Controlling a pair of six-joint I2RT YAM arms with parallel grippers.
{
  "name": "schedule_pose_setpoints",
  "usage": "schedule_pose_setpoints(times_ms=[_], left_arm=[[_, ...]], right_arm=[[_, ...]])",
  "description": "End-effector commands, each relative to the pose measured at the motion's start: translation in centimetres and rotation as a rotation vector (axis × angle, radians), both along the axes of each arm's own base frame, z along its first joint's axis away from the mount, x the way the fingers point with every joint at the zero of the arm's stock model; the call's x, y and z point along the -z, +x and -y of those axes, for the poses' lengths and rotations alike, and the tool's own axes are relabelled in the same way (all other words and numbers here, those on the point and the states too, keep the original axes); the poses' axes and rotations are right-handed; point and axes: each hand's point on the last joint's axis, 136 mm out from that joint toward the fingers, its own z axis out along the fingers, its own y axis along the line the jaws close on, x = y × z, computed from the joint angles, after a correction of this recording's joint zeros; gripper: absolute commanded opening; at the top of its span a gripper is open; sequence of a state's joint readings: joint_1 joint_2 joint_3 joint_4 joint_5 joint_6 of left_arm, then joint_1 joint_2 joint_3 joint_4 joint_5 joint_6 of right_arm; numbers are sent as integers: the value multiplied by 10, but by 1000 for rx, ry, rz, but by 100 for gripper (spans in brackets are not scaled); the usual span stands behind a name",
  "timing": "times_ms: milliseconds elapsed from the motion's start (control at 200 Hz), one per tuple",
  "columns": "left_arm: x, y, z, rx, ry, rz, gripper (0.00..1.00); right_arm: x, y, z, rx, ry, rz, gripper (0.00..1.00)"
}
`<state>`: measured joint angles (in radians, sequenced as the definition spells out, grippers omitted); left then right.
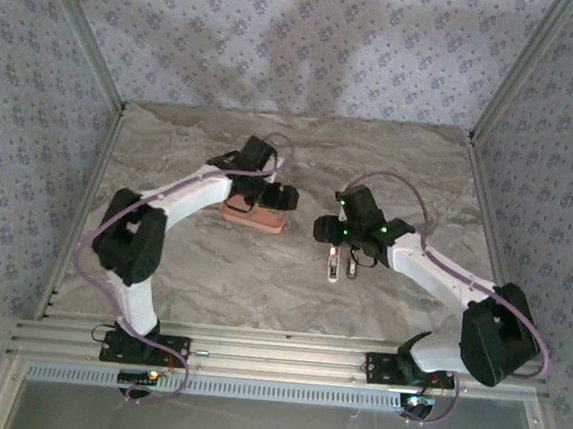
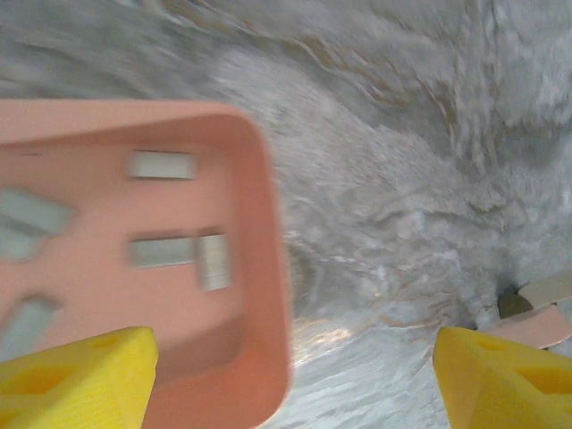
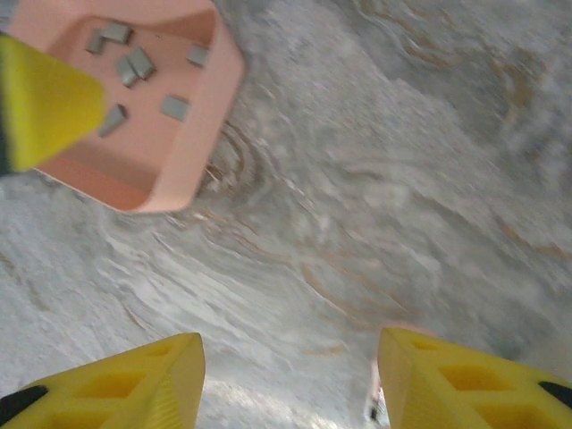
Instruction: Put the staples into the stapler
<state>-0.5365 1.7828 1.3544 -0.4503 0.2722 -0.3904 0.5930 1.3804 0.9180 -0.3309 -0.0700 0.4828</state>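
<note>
Several small grey staples [image 2: 161, 165] lie loose in the salmon-orange tray [image 2: 268, 223]. My left gripper [image 2: 295, 357] hovers open over the tray's right rim, one yellow finger above the tray floor, the other over bare table. The same staples [image 3: 138, 63] and tray [image 3: 192, 134] appear at the right wrist view's top left. The pale stapler [image 1: 332, 266] lies on the table right of centre, just in front of my right gripper [image 1: 338, 241]. That right gripper [image 3: 290, 353] is open over bare table with nothing between its fingers. A pink edge of the stapler [image 3: 375, 393] peeks beside its right finger.
The tray [image 1: 256, 217] sits mid-table under the left gripper [image 1: 276, 196]. A pink-and-beige piece, likely the stapler [image 2: 541, 313], shows at the left wrist view's right edge. Metal frame rails border the marbled table on both sides and along the near edge.
</note>
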Motion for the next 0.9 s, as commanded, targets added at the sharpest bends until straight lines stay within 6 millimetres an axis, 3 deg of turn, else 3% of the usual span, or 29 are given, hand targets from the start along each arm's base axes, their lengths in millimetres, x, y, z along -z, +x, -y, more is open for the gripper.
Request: schedule_pose_setpoints(times_ms=[0, 105, 140, 285, 420, 605, 730, 895], left_arm=[[-18, 0, -38, -76, -5, 51, 81], [-16, -7, -66, -145, -19, 52, 82], [-13, -8, -75, -170, -25, 46, 83], [4, -17, -103, -252, -54, 14, 83], [13, -27, -108, -297, -116, 27, 83], [28, -27, -106, -335, -172, 18, 83], [42, -25, -101, -353, -219, 3, 83], [52, -21, -96, -353, -246, -3, 83]], right_arm=[[-16, 23, -29, -146, 13, 43, 56], [-11, 41, -45, -239, -9, 25, 58], [-18, 52, -54, -270, 0, 38, 59], [-4, 87, -73, -342, 14, 18, 61], [13, 119, -87, -374, 52, -10, 61], [25, 145, -102, -420, 140, -20, 62], [32, 152, -107, -444, 192, -32, 62], [35, 146, -119, -506, 291, -73, 60]])
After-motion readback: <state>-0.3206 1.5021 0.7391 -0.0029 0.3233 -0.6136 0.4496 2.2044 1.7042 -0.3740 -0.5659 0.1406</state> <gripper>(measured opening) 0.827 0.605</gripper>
